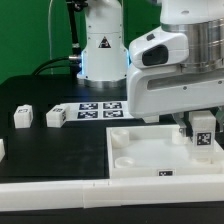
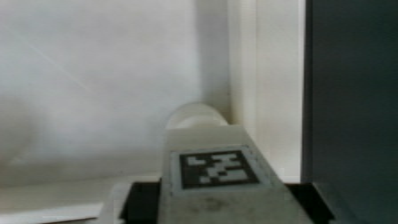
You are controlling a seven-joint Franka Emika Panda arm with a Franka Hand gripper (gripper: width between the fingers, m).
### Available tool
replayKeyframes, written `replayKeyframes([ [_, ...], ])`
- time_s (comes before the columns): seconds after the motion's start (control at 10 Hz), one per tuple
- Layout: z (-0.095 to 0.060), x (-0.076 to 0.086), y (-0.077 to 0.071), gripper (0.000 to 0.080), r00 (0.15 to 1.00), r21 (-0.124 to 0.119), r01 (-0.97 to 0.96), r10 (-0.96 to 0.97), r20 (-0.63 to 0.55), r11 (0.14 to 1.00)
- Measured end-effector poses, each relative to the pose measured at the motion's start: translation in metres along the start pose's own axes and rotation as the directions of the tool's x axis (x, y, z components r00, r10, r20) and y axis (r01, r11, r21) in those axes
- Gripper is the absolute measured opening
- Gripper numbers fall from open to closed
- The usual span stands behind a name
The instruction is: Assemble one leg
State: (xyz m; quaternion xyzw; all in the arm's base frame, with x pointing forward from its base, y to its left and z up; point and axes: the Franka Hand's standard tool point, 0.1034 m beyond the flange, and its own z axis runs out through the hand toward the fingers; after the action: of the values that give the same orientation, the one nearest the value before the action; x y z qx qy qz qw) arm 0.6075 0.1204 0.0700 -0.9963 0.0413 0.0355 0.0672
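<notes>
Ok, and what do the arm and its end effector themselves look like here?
The arm is white with rounded casings. A bluish light glows on its rear link, and black cables run behind it. The end effector has a boxy white body and short dark fingers. It bears no marker tag itself; the tag there belongs to the leg.

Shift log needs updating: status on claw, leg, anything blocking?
Claw shut on leg. Leg upright at tabletop corner, exterior view's right; contact unclear. Nothing seen blocking.
</notes>
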Motion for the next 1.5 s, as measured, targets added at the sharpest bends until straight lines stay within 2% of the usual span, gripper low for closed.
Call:
replayKeyframes([
  [0.2,0.001,0.000,-0.002,0.0291,0.960,0.002,-0.279,0.279,-0.016,0.960],
  [0.4,0.002,0.000,-0.004,0.0292,0.867,0.001,-0.497,0.497,-0.019,0.867],
  [0.6,0.003,-0.001,-0.006,0.0292,0.646,0.003,-0.763,0.763,-0.021,0.646],
  [0.7,0.003,-0.002,-0.008,0.0292,0.578,0.004,-0.816,0.816,-0.022,0.578],
  [0.9,0.004,-0.002,-0.011,0.0292,0.349,0.015,-0.937,0.937,-0.013,0.349],
  [1.0,0.004,-0.002,-0.011,0.0292,0.332,0.016,-0.943,0.943,-0.011,0.332],
  [1.1,0.004,-0.002,-0.012,0.0371,0.330,0.017,-0.944,0.944,-0.008,0.330],
  [1.2,0.004,-0.002,-0.012,0.0371,0.344,0.017,-0.939,0.939,-0.008,0.344],
  [1.3,0.004,-0.002,-0.013,0.0514,0.382,0.017,-0.924,0.924,-0.008,0.382],
  [1.4,0.004,-0.002,-0.013,0.0607,0.389,0.017,-0.921,0.921,-0.008,0.389],
  [1.5,0.004,-0.002,-0.012,0.0607,0.514,0.017,-0.857,0.858,-0.011,0.514],
])
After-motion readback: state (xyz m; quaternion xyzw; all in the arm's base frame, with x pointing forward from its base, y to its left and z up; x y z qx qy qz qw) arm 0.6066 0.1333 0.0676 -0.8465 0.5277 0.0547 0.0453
